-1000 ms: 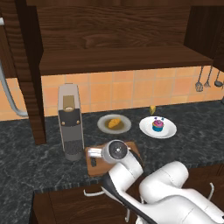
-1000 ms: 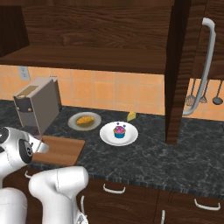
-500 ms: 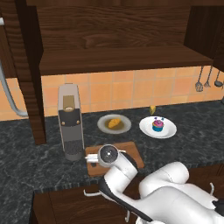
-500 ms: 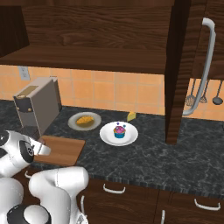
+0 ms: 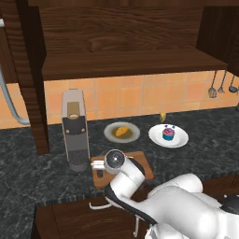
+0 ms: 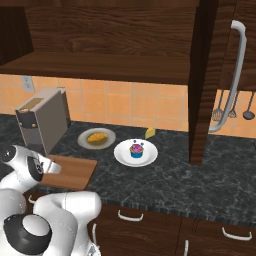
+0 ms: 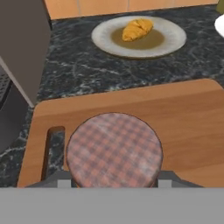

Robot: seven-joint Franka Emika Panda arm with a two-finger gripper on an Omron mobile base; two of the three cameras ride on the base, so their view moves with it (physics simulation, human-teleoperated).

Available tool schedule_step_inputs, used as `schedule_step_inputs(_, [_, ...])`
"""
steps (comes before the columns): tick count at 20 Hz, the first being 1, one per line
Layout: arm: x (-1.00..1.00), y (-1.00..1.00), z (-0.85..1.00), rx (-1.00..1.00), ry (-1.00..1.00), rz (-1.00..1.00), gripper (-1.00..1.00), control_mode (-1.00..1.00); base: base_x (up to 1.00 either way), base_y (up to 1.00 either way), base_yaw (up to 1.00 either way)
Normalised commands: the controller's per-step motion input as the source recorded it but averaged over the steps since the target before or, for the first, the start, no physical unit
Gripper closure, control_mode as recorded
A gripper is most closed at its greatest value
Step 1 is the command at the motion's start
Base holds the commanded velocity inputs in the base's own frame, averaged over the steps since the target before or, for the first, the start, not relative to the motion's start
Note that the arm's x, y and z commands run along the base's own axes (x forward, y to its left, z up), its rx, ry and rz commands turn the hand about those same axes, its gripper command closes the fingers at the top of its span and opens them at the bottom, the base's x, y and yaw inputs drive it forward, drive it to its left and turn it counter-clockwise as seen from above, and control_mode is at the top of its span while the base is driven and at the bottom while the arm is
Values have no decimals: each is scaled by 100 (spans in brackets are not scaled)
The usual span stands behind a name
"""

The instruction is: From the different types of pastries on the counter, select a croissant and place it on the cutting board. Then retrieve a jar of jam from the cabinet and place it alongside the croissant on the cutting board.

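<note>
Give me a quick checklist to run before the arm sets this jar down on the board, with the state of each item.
1. Gripper shut on the round jar with the pink checked lid: ok.
2. Jar above the mid-brown wooden cutting board: ok.
3. Board around the jar free of other things: ok.
4. Jar's base touching the board: cannot tell.
5. Small golden-yellow croissant on the board: not ok; it lies on the round grey plate.

no readable text, labels or signs
</note>
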Motion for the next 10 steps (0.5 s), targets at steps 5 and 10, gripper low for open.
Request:
schedule_step_inputs(5, [0, 0, -1, 0, 0, 0, 100, -100, 0, 0, 0])
schedule_step_inputs(10, [5, 0, -50, 0, 0, 0, 100, -100, 0, 0, 0])
